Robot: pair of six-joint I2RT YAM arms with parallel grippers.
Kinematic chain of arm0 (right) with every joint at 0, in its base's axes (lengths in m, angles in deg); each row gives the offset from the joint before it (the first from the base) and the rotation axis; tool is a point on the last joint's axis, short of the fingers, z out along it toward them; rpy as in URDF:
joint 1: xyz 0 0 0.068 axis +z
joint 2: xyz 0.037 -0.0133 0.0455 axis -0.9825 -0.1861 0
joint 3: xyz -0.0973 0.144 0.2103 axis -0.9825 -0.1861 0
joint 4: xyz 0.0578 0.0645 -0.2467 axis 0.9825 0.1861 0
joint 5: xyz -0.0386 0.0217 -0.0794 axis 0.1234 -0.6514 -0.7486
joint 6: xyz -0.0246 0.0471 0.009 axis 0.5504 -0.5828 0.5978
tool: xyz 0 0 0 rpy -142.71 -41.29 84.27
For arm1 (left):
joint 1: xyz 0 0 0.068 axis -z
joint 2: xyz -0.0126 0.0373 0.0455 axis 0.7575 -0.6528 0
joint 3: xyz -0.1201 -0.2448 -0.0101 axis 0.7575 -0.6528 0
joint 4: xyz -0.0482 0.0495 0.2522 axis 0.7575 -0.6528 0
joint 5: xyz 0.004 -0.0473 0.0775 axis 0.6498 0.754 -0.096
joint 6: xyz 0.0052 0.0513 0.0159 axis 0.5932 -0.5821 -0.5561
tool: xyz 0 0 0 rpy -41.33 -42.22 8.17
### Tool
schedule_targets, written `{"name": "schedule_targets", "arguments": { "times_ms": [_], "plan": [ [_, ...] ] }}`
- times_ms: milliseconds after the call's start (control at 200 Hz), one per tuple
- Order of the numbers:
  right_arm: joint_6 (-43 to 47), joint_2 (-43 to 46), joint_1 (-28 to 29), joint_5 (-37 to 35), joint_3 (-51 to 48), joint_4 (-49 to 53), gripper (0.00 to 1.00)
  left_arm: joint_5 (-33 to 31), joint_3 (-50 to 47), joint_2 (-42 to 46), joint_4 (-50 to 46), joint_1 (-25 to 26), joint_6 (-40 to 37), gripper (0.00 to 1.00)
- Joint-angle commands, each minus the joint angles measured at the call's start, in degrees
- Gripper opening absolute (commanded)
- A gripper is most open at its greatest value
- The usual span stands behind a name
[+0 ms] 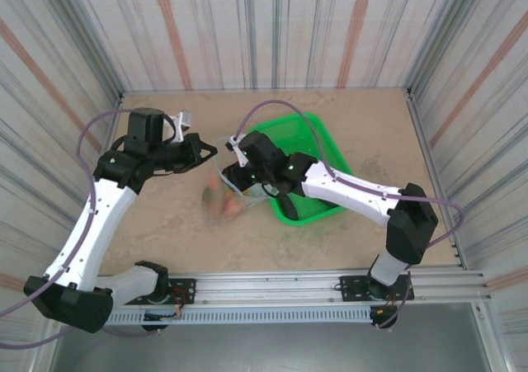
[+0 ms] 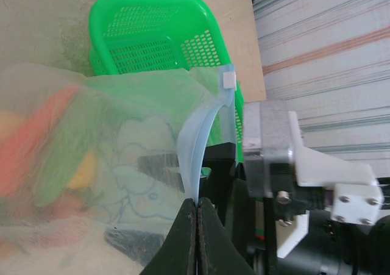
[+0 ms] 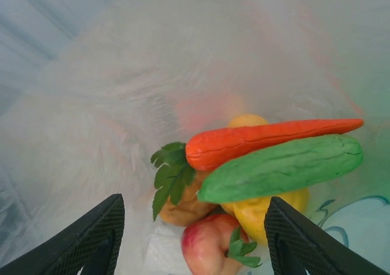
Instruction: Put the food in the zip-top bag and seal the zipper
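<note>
The zip-top bag (image 1: 221,197) sits on the tabletop (image 1: 165,232) just beside the green mesh basket (image 1: 309,141), on the left arm's side. The left pincer (image 2: 196,205) is clenched on the bag's light-blue zipper (image 2: 198,141). The right pincer (image 3: 194,202) is spread, released, inside the bag above the carrot (image 3: 268,138), cucumber (image 3: 286,165) and a reddish fruit (image 3: 207,244).
</note>
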Motion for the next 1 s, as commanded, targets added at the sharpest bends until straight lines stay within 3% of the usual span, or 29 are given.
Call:
{"name": "schedule_targets", "arguments": {
  "times_ms": [0,356,436,546,731,882,992],
  "plan": [
    [2.1,2.7,0.2,-0.3,2.8,2.3,0.62,-0.2,0.5,1.0,0.4,-0.5,-0.2,0.00],
    [6.9,14.2,-2.7,-4.4,4.8,10.4,0.58,-1.0,0.4,2.1,-0.4,-0.4,-1.2,0.00],
    [6.3,16.6,-5.7,-8.9,2.9,12.9,0.55,-1.3,0.1,2.4,-0.5,-0.4,-1.3,0.00],
    [2.4,18.6,-14.3,-7.7,-0.9,16.8,0.50,-1.6,-0.2,3.1,-0.6,-0.5,-1.4,0.00],
    [3.0,11.7,-19.9,-10.5,-2.2,26.1,0.54,-2.0,-0.9,3.8,-0.4,-0.5,-1.5,0.00],
    [6.2,3.7,-19.9,-17.6,-4.4,27.4,0.55,-1.7,-1.7,4.1,0.0,-0.6,-1.4,0.00],
    [8.4,-2.0,-19.8,-18.6,-3.6,28.6,0.56,-1.0,-2.7,4.2,0.7,-0.6,-1.1,0.00]
  ]
}}
